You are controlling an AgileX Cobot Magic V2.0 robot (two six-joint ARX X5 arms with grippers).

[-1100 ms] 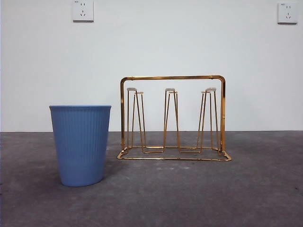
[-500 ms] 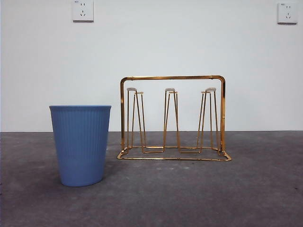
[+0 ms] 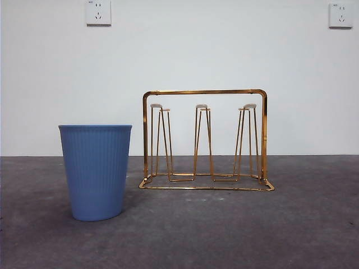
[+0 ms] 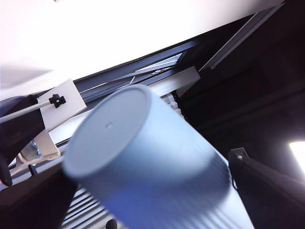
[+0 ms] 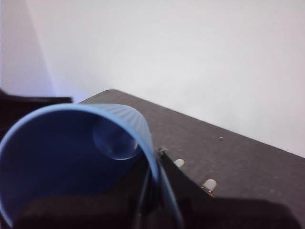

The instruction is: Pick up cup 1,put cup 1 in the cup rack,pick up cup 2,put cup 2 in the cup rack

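Leftmost on the grey bench (image 3: pixel 224 235), a blue ribbed plastic cup (image 3: pixel 95 171) stands upright, mouth up, its long axis vertical, just beside the gold wire cup rack (image 3: pixel 205 92), whose hairpin prongs (image 3: pixel 201 106) point straight up. Neither arm shows in the front view. The left end effector (image 4: pixel 157 200) appears to be open before a second blue ribbed cup (image 4: pixel 143 157), closed base aimed away towards the overhead frame. The right end effector (image 5: pixel 155 191) pinches the rim of a blue cup (image 5: pixel 62 157), mouth facing the camera, with pale prong tips (image 5: pixel 208 184) beyond. These cups look light and thin-walled, likely slippery and easily squashed, so a gentle grip at the stiffer rim suits them.
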